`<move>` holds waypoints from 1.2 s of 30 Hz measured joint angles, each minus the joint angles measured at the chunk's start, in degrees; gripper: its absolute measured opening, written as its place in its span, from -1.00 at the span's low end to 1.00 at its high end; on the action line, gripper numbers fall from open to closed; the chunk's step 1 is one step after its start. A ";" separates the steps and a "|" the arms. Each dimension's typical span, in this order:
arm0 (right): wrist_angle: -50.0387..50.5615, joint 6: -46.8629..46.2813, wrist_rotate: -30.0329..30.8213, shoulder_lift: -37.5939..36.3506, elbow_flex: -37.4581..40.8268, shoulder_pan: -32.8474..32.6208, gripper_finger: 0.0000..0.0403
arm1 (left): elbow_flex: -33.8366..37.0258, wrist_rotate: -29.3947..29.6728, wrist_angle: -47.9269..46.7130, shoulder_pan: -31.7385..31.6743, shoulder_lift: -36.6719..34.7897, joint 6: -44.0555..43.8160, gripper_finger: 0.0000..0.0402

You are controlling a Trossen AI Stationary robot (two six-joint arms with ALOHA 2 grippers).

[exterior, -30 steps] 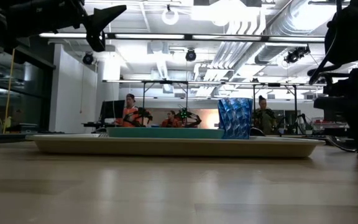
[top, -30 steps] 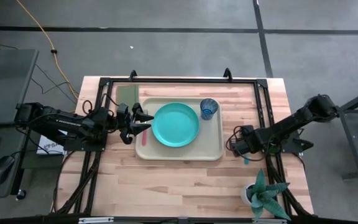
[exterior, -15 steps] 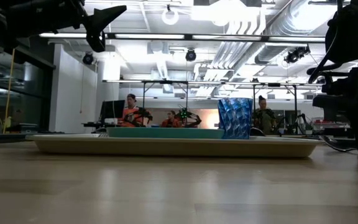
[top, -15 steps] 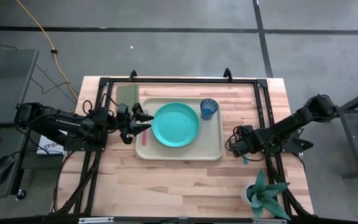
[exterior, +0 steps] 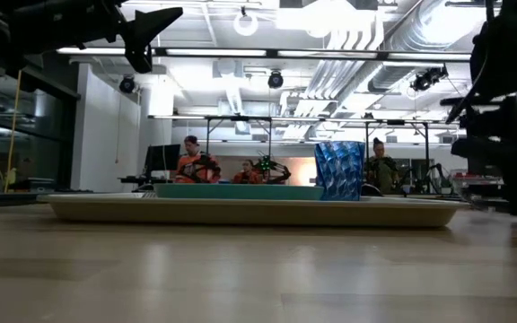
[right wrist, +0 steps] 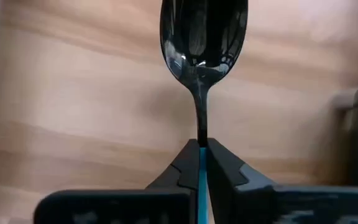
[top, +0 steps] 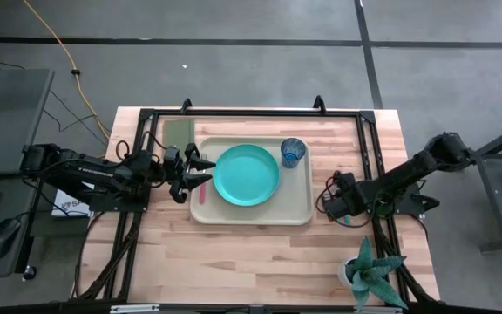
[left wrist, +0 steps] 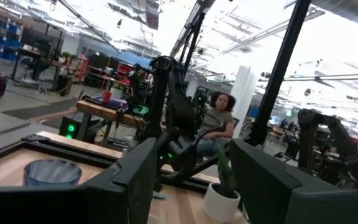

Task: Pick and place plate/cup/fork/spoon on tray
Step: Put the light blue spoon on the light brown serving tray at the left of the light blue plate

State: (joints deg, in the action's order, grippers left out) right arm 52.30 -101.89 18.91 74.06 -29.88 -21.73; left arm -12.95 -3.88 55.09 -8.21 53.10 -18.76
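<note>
Now the right gripper's [right wrist: 201, 163] fingers pinch the spoon's [right wrist: 202, 37] blue handle.

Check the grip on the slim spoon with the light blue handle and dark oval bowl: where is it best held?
By the handle, as the right gripper has it: fingers closed on either flat side of the slim spoon with the light blue handle, just behind the neck. The dark bowl points away, free, over the wooden table.

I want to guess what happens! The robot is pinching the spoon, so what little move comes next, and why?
Probably lift it a little. The right gripper has its fingers shut on the spoon over bare table right of the tray, where the plate, cup and fork already lie.
</note>
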 joint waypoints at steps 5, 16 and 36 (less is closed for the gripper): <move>5.61 1.39 4.11 -0.14 -6.91 -1.92 -1.00 | 0.00 -3.03 -0.60 -0.02 0.02 2.31 -0.09; -7.04 22.32 17.08 7.37 -23.11 -2.19 -1.00 | 0.00 -9.46 -2.66 -0.04 -0.33 10.88 -0.09; -43.17 67.52 27.91 28.34 -37.12 3.33 -1.00 | 0.00 -6.70 -3.88 2.14 7.71 15.39 -0.08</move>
State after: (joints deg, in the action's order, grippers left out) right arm 9.13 -34.37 46.83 102.40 -67.00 -18.40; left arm -12.95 -10.59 51.21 -6.07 60.81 -3.38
